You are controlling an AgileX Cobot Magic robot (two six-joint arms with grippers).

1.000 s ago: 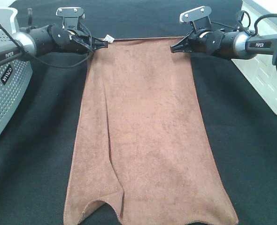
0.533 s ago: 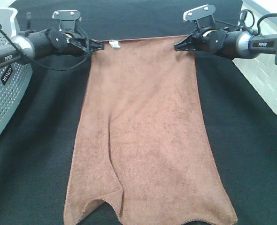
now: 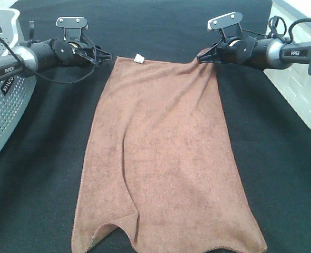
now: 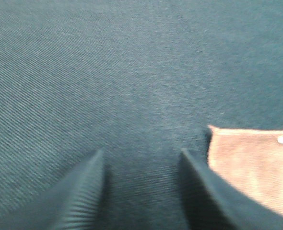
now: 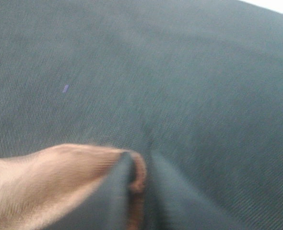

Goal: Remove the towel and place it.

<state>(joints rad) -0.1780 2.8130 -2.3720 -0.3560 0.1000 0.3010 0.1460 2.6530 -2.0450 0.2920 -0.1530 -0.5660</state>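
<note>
towel (image 3: 163, 153) lies flat | our left claw (image 4: 141, 158) open beside its tag corner | our right claw (image 5: 139, 167) opening to let go of other corner

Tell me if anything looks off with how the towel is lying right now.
Yes: the towel is uneven. The right gripper is letting go of one far corner, lifted; the left gripper is open beside the tagged corner. The near edge has a folded notch.

A fold of soft reddish-brown microfibre towel (image 5: 45, 182) is seen between the two opening dark fingers of the right gripper (image 5: 140, 179), its rolled edge bulging just past the tips. Behind it, a dark ribbed cloth surface (image 5: 180, 81) is spread, slightly blurred.
</note>
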